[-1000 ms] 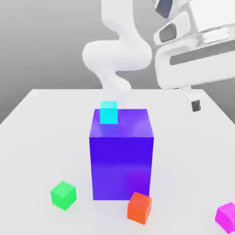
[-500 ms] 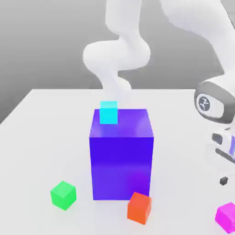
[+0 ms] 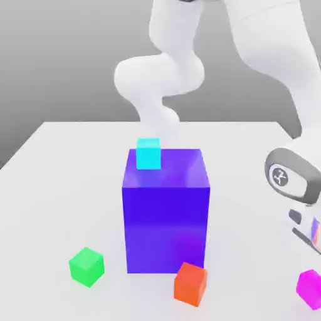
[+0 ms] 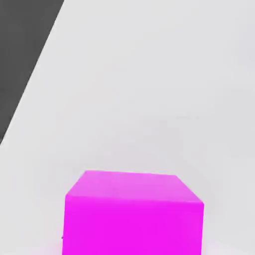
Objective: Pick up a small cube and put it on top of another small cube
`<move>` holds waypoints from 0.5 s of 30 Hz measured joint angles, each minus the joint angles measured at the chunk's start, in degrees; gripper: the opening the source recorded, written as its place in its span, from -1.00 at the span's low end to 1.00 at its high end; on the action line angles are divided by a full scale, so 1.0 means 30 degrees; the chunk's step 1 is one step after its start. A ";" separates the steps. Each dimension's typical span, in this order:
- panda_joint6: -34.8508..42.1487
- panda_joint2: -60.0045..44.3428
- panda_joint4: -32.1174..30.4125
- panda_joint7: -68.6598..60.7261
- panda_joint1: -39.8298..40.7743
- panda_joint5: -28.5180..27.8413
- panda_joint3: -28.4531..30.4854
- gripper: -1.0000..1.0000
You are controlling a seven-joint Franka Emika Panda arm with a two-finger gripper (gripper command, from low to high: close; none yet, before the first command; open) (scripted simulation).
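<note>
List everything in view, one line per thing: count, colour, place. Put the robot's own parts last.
table: 1, white, under everything
big block: 1, blue-violet, middle of the table
cyan cube: 1, cyan, on top of the big block, near its back corner on the exterior view's left
green cube: 1, green, on the table, front, the exterior view's left of the big block
orange-red cube: 1, orange-red, on the table in front of the big block
magenta cube: 1, magenta-pink, on the table at the exterior view's right edge
arm: 1, white, arching from behind the big block down to the magenta cube
</note>
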State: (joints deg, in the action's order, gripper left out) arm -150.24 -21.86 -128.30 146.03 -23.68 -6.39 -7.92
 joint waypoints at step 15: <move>0.5939 0.9387 -0.1527 -1.6291 0.3473 0.0651 0.0991 -1.00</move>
State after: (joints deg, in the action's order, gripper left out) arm -132.43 6.30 -132.88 97.16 -13.26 -4.44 -4.95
